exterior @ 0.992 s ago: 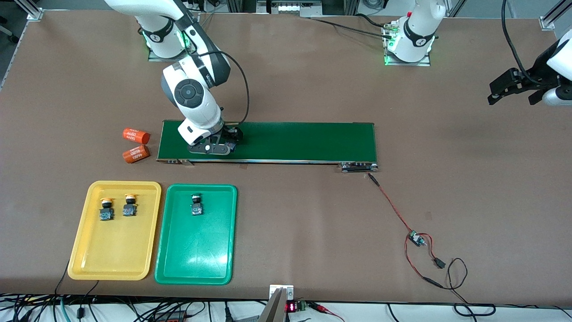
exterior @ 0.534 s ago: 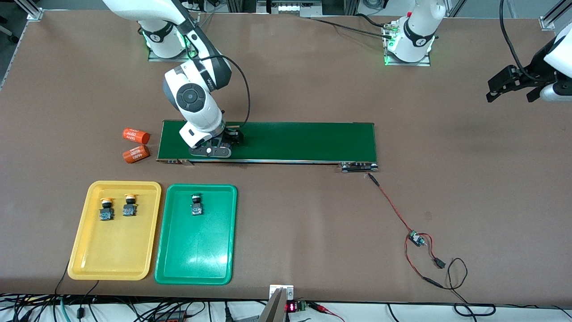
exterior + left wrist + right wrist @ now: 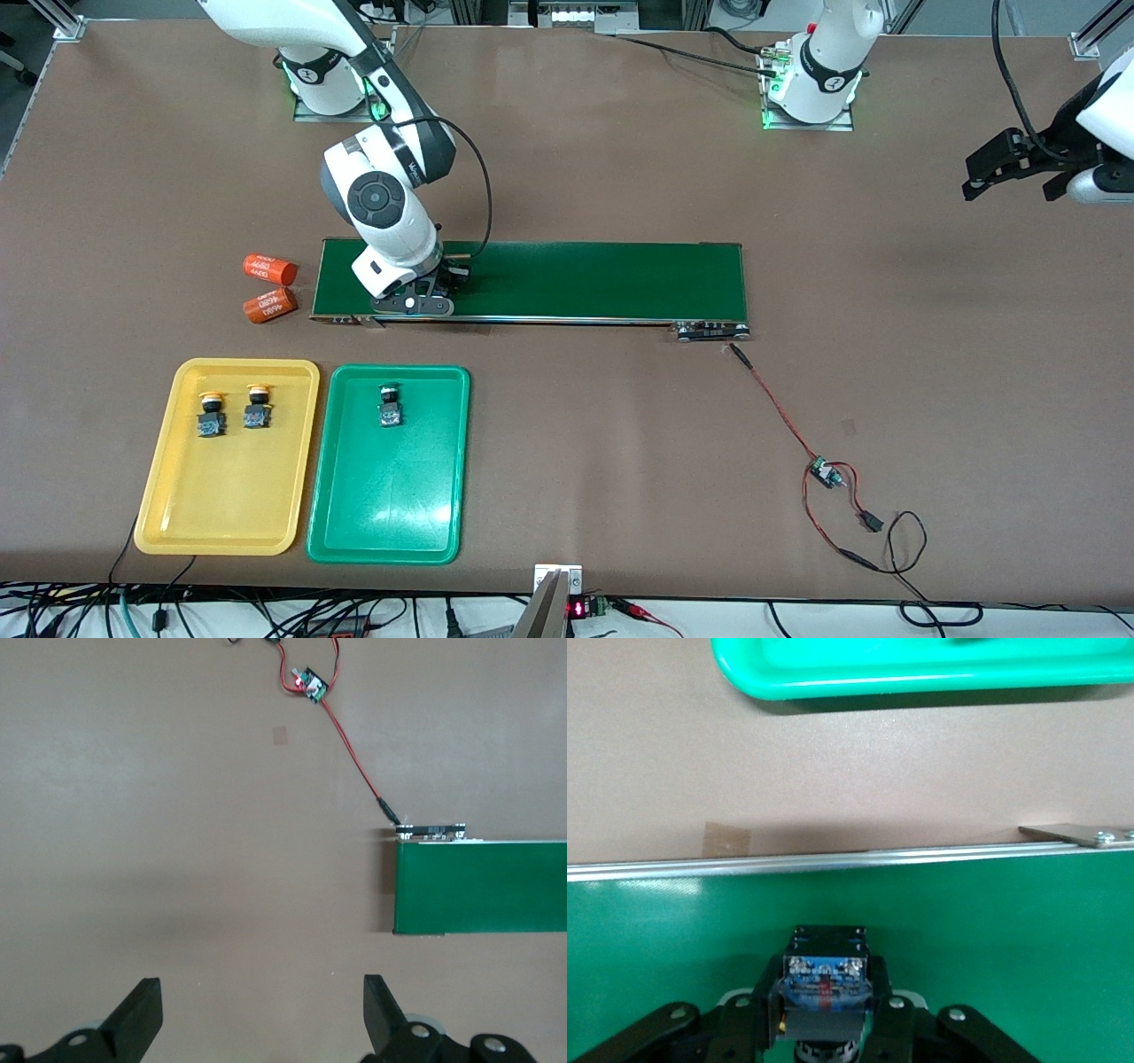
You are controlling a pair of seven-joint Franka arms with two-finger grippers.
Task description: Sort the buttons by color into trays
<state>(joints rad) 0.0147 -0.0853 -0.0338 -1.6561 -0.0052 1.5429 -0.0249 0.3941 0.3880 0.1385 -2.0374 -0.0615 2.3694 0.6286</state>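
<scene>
A button (image 3: pixel 824 988) with a black body and blue terminal face sits clamped in the right pincer (image 3: pixel 826 1014), low over the belt (image 3: pixel 576 279) at the right arm's end. Two yellow buttons (image 3: pixel 232 410) lie in the yellow tray (image 3: pixel 177 523), one green button (image 3: pixel 389 405) in the green tray (image 3: pixel 390 532). The left pincer (image 3: pixel 261 1019) waits wide open and empty above bare table (image 3: pixel 177 815), off the belt's other end.

- The right gripper (image 3: pixel 423 297) has closed its fingers on a button (image 3: pixel 822 988) on the conveyor belt (image 3: pixel 576 279), near the belt's right-arm end.
- The left gripper (image 3: pixel 1010 173) has drifted slightly.
</scene>
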